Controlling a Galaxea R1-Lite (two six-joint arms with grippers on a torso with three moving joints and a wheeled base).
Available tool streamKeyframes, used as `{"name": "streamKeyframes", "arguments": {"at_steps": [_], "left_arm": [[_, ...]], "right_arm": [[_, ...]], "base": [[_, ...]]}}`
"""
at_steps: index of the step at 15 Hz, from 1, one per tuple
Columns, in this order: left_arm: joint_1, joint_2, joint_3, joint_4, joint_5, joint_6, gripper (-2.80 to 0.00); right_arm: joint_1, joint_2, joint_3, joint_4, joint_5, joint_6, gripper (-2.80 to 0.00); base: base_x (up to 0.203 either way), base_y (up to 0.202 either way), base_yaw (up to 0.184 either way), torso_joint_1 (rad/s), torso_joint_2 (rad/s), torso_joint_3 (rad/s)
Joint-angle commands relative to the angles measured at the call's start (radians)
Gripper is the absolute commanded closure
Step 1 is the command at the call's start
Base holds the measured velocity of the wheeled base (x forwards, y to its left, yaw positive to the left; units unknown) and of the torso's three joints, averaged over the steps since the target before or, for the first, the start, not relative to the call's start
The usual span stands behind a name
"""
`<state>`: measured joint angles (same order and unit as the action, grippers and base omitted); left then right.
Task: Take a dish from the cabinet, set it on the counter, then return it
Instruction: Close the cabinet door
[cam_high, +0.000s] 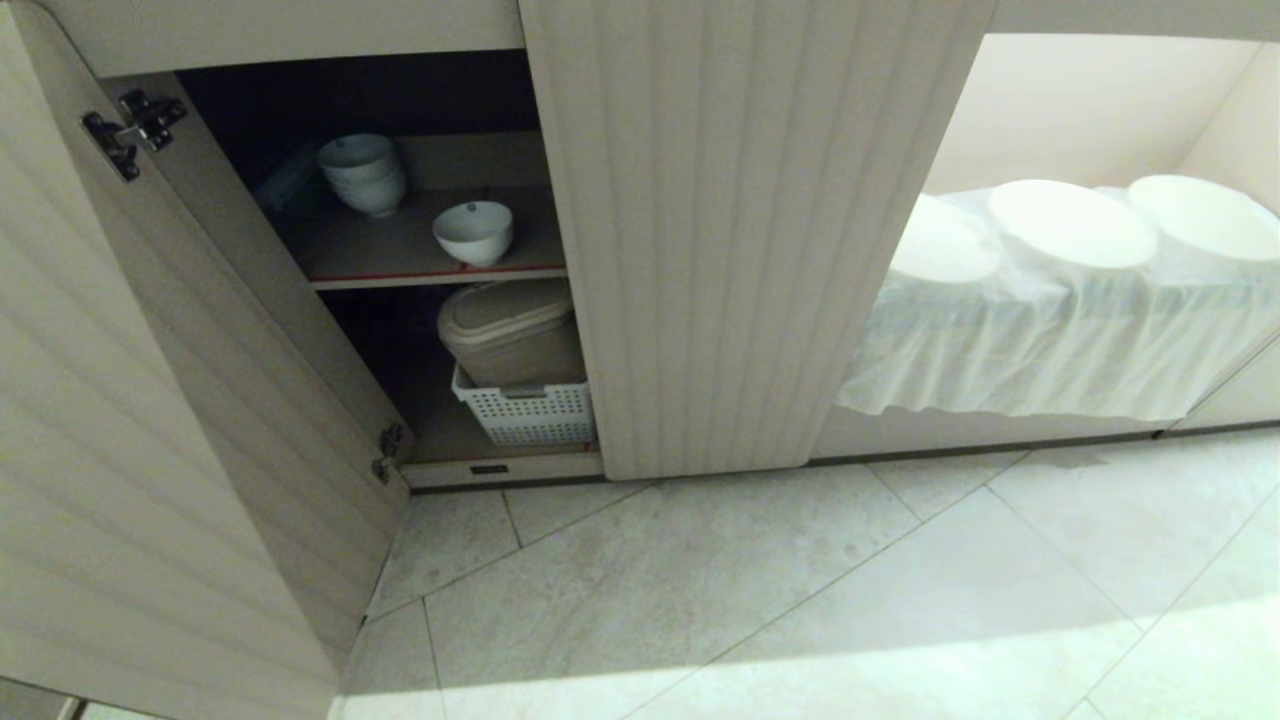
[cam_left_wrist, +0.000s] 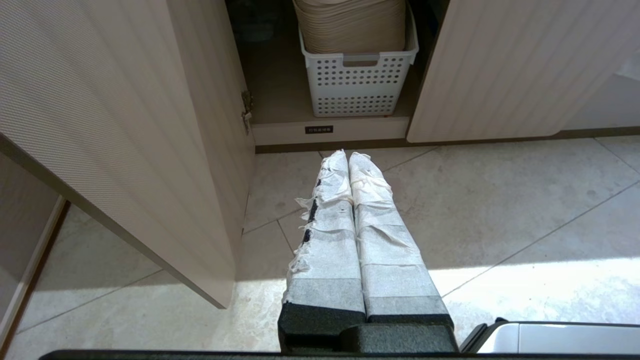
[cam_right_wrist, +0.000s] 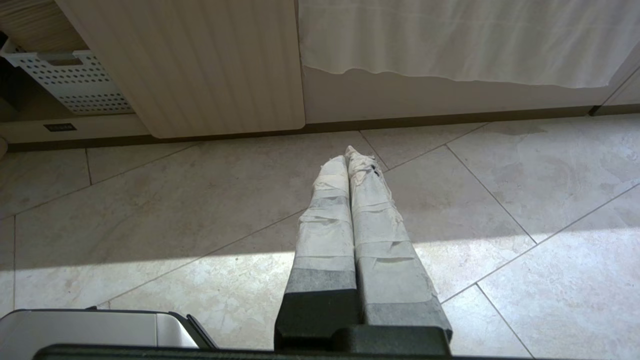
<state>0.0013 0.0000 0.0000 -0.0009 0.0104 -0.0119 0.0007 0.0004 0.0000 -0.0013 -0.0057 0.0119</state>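
cabinet (cam_high: 720, 250): left door (cam_high: 120, 400) swung wide open, right door closed. inside, upper shelf (cam_high: 400, 255) with a red strip along its front edge. the dish (cam_high: 473, 232) sits upright near the shelf's front, toward the right door. behind it and further left, a stack of white bowls (cam_high: 364, 173), apart from the dish. below the shelf, a white perforated basket (cam_high: 528, 412) on the cabinet floor, holding a beige ribbed container (cam_high: 512, 330). right of the cabinet, an open niche with white cloth (cam_high: 1050, 340) draped over its edge and pale round plates (cam_high: 1072, 222) lying on the cloth.

left claw (cam_left_wrist: 348, 154): fingers (cam_left_wrist: 325, 240) wrapped in white tape, pressed together, holding nothing. hangs over the tiled floor (cam_high: 800, 600), tips pointing at the basket and cabinet base, touching neither.

right claw (cam_right_wrist: 349, 154): taped fingers (cam_right_wrist: 380, 235) likewise closed tight, empty. over the floor in front of the closed door, near the cloth's hanging edge.

neither arm shows in the head view.
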Motion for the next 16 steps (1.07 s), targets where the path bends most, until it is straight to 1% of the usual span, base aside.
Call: {"name": "streamKeyframes", "arguments": {"at_steps": [1, 16], "left_arm": [[0.0, 0.0, 0.0, 0.0, 0.0, 0.0, 0.0], [0.0, 0.0, 0.0, 0.001, 0.002, 0.001, 0.0]], "right_arm": [[0.001, 0.0, 0.0, 0.0, 0.0, -0.001, 0.0], [0.0, 0.0, 0.0, 0.0, 0.0, -0.001, 0.0]], "base": [[0.0, 0.0, 0.0, 0.0, 0.0, 0.0], [0.0, 0.0, 0.0, 0.0, 0.0, 0.0]]}}
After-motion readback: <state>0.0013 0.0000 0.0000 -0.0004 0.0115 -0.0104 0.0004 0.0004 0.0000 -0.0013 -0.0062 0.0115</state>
